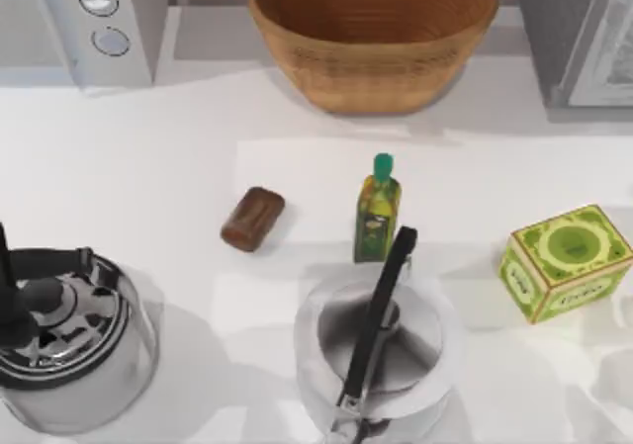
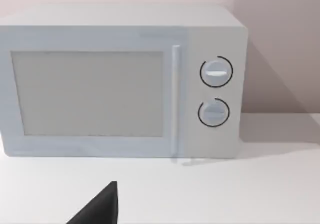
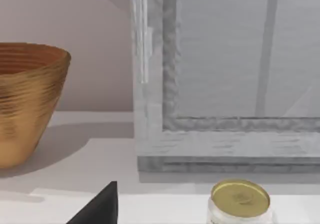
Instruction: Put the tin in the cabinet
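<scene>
The tin [image 3: 240, 200] is a short pale can with a gold lid. It stands upright on the white counter in the right wrist view, just in front of the cabinet [image 3: 225, 84]. The cabinet is a grey unit with a glass-fronted door, and it also stands at the back right corner [image 1: 593, 39] in the top view. A dark fingertip [image 3: 100, 206] of my right gripper pokes in beside the tin and is apart from it. A dark fingertip [image 2: 100, 206] of my left gripper points toward the microwave [image 2: 120, 84].
A woven basket [image 1: 374, 39] stands at the back middle and the microwave [image 1: 99, 19] at the back left. A brown cylinder [image 1: 252, 219] lies on its side next to an olive-oil bottle [image 1: 376, 212]. A green box [image 1: 566, 261] is on the right, with two steel kettles [image 1: 69, 335] [image 1: 381, 350] in front.
</scene>
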